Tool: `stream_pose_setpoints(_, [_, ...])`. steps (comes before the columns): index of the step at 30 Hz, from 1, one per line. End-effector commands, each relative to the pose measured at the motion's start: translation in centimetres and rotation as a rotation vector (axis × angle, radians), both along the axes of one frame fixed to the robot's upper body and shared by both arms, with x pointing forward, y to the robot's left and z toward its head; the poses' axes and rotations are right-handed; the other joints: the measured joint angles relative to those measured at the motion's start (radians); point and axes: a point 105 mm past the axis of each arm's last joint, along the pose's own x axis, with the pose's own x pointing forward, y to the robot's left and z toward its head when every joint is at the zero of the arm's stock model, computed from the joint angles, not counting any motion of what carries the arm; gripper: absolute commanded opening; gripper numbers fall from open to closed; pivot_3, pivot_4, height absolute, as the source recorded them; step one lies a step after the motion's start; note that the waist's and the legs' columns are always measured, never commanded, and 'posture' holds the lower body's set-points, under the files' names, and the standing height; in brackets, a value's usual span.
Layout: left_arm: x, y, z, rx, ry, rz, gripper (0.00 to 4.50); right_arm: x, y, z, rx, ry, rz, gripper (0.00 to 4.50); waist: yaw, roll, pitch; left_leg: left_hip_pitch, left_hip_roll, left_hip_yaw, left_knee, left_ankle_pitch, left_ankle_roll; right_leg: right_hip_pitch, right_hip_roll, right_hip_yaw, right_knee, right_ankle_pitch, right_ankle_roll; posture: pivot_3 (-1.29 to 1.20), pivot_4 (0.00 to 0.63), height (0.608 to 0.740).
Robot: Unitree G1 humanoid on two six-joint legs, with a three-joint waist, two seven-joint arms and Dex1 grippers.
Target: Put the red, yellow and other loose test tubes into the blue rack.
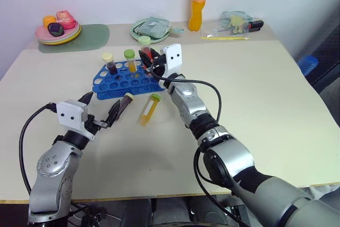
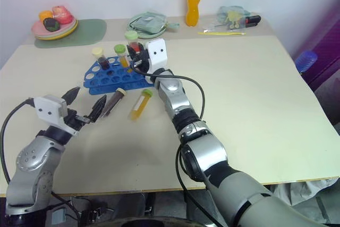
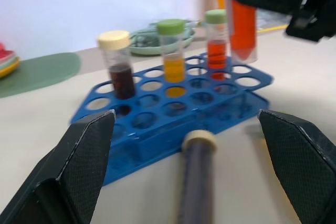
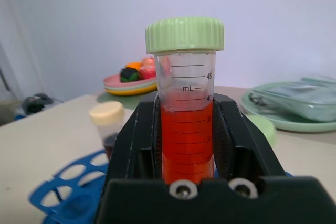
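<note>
**Red tube held upright over rack; two tubes loose on table**

The right gripper [image 1: 147, 56] was clamped on the red tube [image 4: 185, 103], its fingers closed on the barrel below the green cap, tube upright above the far side of the blue rack [image 1: 125, 81]. The left gripper [image 1: 101, 111] stood with its fingers spread wide and empty, aimed at the dark tube [image 1: 125, 103] lying on the table just in front of the rack. The yellow tube [image 1: 150, 108] lay beside it, cap toward the rack. The rack already held what looked like three tubes: dark, yellow and red.

Handling assessment: the tubes appeared to be light, rigid plastic with smooth, round walls, liable to roll when nudged and to slip or pivot in a loose pinch. The ribbed cap offered little seating; a hold across the mid-barrel, as on the red tube, seemed soundest. The lying tubes would need tipping upright before entering a hole. The rack looked light and might shift if a tube pressed against a rim.
</note>
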Motion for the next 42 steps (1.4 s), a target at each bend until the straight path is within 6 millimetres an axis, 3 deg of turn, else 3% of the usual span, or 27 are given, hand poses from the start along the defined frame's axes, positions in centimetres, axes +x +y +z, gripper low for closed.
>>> stream_pose_setpoints(1, [-0.6,-0.5,0.9,0.001,-0.027,-0.018,4.50,-0.2,0.6,1.2,0.006,-0.051,0.024,0.81,0.000,0.000,0.000,0.000,0.000,0.000,0.000,0.000,0.000,0.000,0.000,0.000,0.000,0.000,0.000,0.00,0.150,0.729])
stream_pose_setpoints(4, [-0.7,-0.8,0.8,0.000,-0.022,-0.028,4.50,-0.1,0.6,0.3,-0.027,-0.036,0.008,0.81,0.000,0.000,0.000,0.000,0.000,0.000,0.000,0.000,0.000,0.000,0.000,0.000,0.000,0.000,0.000,0.00,0.150,0.729])
stream_pose_setpoints(22, [-0.7,-1.3,1.2,-0.001,-0.030,-0.049,4.50,1.4,-1.2,-0.9,-0.086,-0.018,-0.135,0.81,0.002,0.000,0.000,0.000,0.000,0.000,0.000,0.000,-0.001,0.000,0.000,0.000,0.000,0.000,0.000,0.00,0.150,0.729])
stream_pose_setpoints(35, [-0.7,-1.4,1.1,-0.004,-0.030,-0.058,4.50,1.2,-1.0,-1.9,-0.115,-0.019,-0.173,0.81,0.003,0.000,0.000,0.000,0.000,0.000,0.000,0.001,-0.001,0.001,0.000,0.000,0.000,0.000,0.000,0.00,0.150,0.729])
stream_pose_setpoints(42, [-0.8,-1.6,0.9,-0.006,-0.024,-0.064,4.50,1.2,-0.6,-1.4,-0.116,-0.038,-0.206,0.81,0.003,0.000,0.000,0.000,0.000,0.000,0.000,0.001,-0.001,0.000,0.000,0.000,0.000,0.000,0.000,0.00,0.150,0.729])
